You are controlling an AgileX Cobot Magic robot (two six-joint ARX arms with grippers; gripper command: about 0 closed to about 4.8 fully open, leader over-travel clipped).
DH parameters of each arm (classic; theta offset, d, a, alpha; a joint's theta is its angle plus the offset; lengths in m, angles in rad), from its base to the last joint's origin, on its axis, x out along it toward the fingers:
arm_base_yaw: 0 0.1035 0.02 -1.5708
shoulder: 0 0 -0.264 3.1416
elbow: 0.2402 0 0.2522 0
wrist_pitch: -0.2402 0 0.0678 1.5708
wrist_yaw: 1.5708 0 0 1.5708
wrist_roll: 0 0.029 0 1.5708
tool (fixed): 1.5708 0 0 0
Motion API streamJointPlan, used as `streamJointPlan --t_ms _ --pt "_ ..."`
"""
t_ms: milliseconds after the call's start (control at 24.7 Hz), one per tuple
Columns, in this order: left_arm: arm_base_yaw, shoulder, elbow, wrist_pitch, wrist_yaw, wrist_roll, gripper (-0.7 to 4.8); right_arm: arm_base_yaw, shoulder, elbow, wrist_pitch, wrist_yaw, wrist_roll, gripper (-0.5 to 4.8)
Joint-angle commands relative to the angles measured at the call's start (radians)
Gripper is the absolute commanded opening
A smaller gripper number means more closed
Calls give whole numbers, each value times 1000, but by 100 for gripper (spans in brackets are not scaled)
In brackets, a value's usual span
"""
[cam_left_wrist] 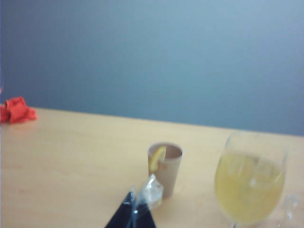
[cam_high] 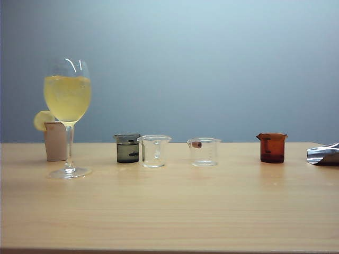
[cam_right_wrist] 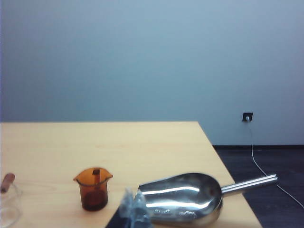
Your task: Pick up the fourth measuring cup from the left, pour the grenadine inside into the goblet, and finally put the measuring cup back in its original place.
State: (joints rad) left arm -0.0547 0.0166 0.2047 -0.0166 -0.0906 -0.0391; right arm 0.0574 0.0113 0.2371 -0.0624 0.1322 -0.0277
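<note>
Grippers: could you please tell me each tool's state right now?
Left gripper: closed, holding nothing.
Right gripper: closed, holding nothing.

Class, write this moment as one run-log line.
stage: not started | amber measuring cup: upright on table, fourth in row | stemmed goblet: holds yellow drink | left gripper, right gripper: shut, empty

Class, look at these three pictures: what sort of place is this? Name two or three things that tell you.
Probably a mock drinks-mixing bench in a lab or test room, not a real bar: a tall stemmed goblet of pale yellow drink, a row of small measuring cups including an amber one, and a shiny metal scoop on a bare wooden table.
</note>
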Motion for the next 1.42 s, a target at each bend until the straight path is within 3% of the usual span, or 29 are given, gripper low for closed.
streamJointPlan --t_ms 41,284,365,527,770,972,1418 --pt "0 38 97 -81 9 -2 -6 0 54 61 -15 5 2 -2" --pt "-4 162 239 -136 123 -3 -6 0 240 163 50 -13 2 -2" --pt "-27 269 328 -173 164 -3 -6 1 379 215 138 -31 2 -2" --pt "-69 370 409 -179 156 -3 -6 1 526 264 214 -41 2 -1" --pt "-159 526 530 -255 111 -47 -6 3 751 278 394 -148 3 -2" --pt "-237 583 556 -244 56 -48 -6 31 946 276 526 -163 2 -2" --pt "-242 584 556 -221 42 -97 -6 76 1332 247 900 -154 6 -2"
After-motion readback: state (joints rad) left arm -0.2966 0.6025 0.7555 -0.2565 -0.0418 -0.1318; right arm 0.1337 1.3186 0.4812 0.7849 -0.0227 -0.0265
